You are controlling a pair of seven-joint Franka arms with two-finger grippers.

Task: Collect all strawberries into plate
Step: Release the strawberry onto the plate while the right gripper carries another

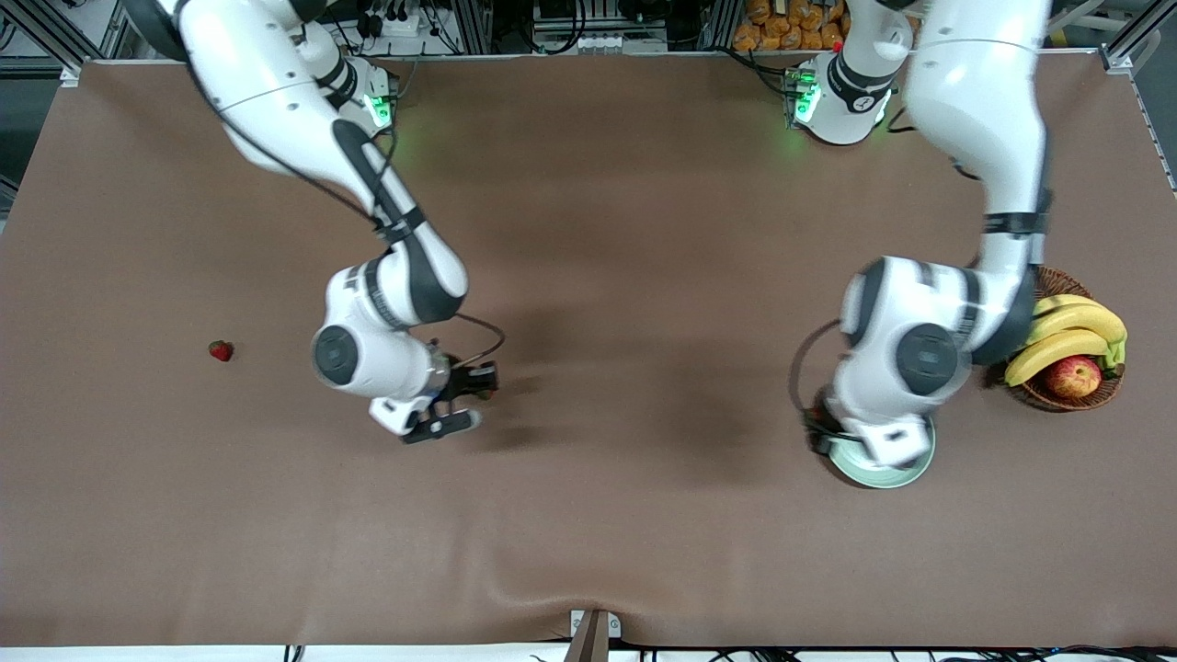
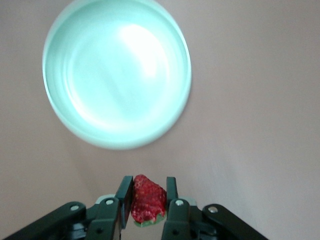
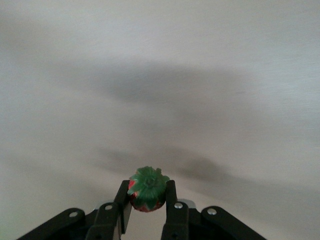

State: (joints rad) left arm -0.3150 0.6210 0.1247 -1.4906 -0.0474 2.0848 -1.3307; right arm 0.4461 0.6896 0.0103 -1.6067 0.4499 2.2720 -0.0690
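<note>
A strawberry [image 2: 147,199] is clamped between the fingers of the left gripper [image 2: 148,202], which is held in the air over the table [image 1: 588,276] just beside the plate [image 2: 116,72]. In the front view this gripper is hidden under its own arm, and only the near rim of the plate [image 1: 883,476] is seen there. The plate is found toward the left arm's end of the table, near the basket [image 1: 1067,397] with bananas [image 1: 1067,333] and an apple [image 1: 1072,375].

A second strawberry [image 3: 147,190], green cap toward the camera, is clamped by the right gripper [image 1: 464,403], probably a little above the table near its middle. A third strawberry [image 1: 220,350] lies alone on the table toward the right arm's end.
</note>
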